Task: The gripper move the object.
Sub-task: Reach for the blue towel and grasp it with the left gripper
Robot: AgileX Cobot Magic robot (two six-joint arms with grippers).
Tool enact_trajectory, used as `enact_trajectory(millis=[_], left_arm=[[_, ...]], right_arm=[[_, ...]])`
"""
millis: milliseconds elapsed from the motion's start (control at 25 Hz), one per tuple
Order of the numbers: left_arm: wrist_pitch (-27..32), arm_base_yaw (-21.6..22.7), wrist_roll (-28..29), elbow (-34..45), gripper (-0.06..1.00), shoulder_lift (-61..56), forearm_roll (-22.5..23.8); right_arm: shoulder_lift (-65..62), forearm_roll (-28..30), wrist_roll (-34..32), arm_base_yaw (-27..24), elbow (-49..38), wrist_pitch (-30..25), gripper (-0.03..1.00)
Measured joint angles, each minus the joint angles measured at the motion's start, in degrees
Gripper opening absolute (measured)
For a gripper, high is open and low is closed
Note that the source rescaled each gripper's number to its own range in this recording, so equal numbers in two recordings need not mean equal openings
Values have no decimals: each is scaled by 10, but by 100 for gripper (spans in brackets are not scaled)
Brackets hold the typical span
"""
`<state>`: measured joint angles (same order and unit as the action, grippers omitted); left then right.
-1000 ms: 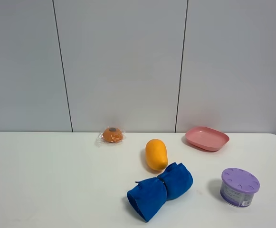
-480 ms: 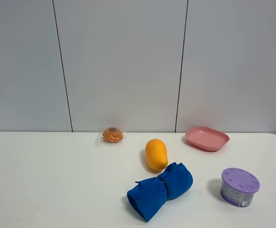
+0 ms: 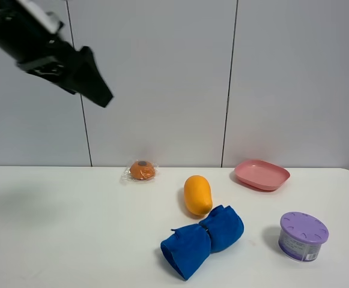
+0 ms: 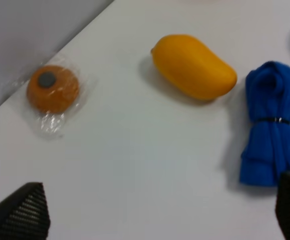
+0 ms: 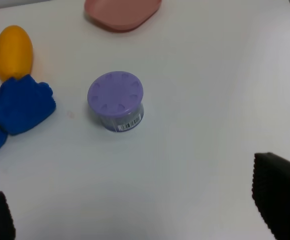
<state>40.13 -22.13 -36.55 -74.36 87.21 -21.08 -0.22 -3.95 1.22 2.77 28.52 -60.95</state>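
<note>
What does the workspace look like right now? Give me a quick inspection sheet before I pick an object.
Surface: white table, five things on it.
Job's things: mango close beside the rolled blue cloth, contact unclear; wrapped bun near the wall; pink tray empty; purple-lidded tub upright. None held; which one is the target cannot be told.
Clutter: nothing seen.
Hands: left hand open, high over the table's left side; right hand open, above the table near the tub, outside the exterior view.
Cables: nothing seen.
Surroundings: grey panelled wall behind the table.
</note>
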Motion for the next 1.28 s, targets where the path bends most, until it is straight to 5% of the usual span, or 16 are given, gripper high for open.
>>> enact_trajectory(millis=[320, 520, 800, 1040, 1280], left_arm=[[51, -146, 43, -239, 99, 207, 74], [113, -196, 44, -352, 99, 317, 91], [189, -229, 59, -442, 99, 428, 104], [255, -231, 135, -448, 94, 484, 116], [267, -231, 146, -448, 92, 518, 145]], right_arm=[[0, 0, 0, 0, 0, 0, 100], [0, 0, 0, 0, 0, 0, 100], [0, 0, 0, 0, 0, 0, 100], [0, 0, 0, 0, 0, 0, 100], [0, 0, 0, 0, 0, 0, 100]])
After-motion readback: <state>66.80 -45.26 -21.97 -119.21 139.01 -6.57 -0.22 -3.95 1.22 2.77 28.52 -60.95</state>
